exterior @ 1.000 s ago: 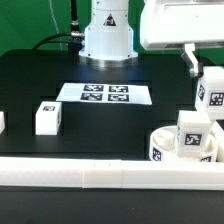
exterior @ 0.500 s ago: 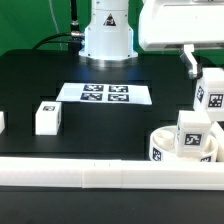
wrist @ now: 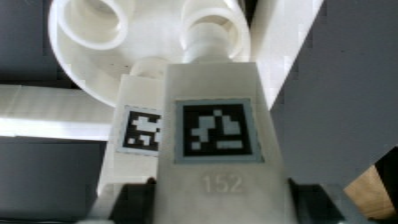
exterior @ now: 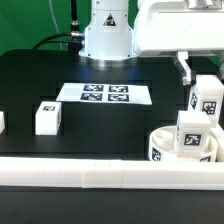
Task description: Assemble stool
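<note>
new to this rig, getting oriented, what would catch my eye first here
The hand at the exterior view's right holds a white rectangular plastic leg block with a black-and-white tag in the air, close above the round white plastic seat disc, where a second tagged leg block stands. A third leg block sits alone on the black table at the exterior view's left, beside the flat white marker board.

Tagged leg block (wrist: pixel 214 130) fills view; seat disc (wrist: pixel 80 62) with round holes behind
</note>
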### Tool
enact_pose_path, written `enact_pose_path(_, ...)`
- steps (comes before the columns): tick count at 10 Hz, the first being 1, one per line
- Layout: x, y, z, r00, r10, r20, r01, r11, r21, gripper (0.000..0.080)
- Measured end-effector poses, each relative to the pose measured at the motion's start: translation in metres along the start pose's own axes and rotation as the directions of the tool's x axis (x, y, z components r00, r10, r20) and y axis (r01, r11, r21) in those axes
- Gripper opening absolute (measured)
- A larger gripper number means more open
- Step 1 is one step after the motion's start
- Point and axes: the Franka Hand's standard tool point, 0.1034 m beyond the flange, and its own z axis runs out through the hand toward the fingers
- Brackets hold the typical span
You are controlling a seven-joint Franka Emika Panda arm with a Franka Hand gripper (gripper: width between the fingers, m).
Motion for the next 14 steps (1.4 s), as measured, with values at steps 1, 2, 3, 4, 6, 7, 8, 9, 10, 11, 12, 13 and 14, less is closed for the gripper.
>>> enact_pose_path(1,-0.001,0.000,0.000,1.000,0.000,0.001,0.000,1.000,0.000,0.0337)
enact_pose_path(2,-0.002,0.000,0.002,1.000,-0.001,0.001,0.001,1.000,-0.001,0.0337)
enact_pose_path(3,-0.006,0.000,0.005,1.000,-0.002,0.003,0.002,1.000,-0.003,0.0337)
enact_pose_path(4,-0.008,0.000,0.008,1.000,-0.004,-0.005,0.004,1.000,-0.004,0.0337)
enact_pose_path(6,-0.008,-0.001,0.009,1.000,-0.008,-0.026,0.008,1.000,-0.005,0.0337)
enact_pose_path(7,-0.009,-0.001,0.009,1.000,-0.008,-0.029,0.008,1.000,-0.005,0.0337)
enact_pose_path(8,-0.011,-0.001,0.009,0.999,-0.008,-0.032,0.008,1.000,-0.006,0.0337)
enact_pose_path(9,-0.011,0.000,0.009,1.000,-0.007,-0.030,0.007,1.000,-0.007,0.0337)
enact_pose_path(10,-0.011,0.000,0.009,1.000,-0.007,-0.023,0.007,1.000,-0.006,0.0337)
enact_pose_path(11,-0.013,-0.001,0.010,1.000,-0.008,-0.012,0.007,1.000,-0.005,0.0337)
enact_pose_path(12,-0.013,0.001,0.010,1.000,-0.011,-0.008,0.011,1.000,-0.006,0.0505)
enact_pose_path(13,-0.009,0.005,0.006,1.000,-0.014,-0.003,0.014,1.000,-0.008,0.0618)
enact_pose_path(14,-0.005,0.005,0.001,1.000,-0.016,0.004,0.016,1.000,-0.005,0.0640)
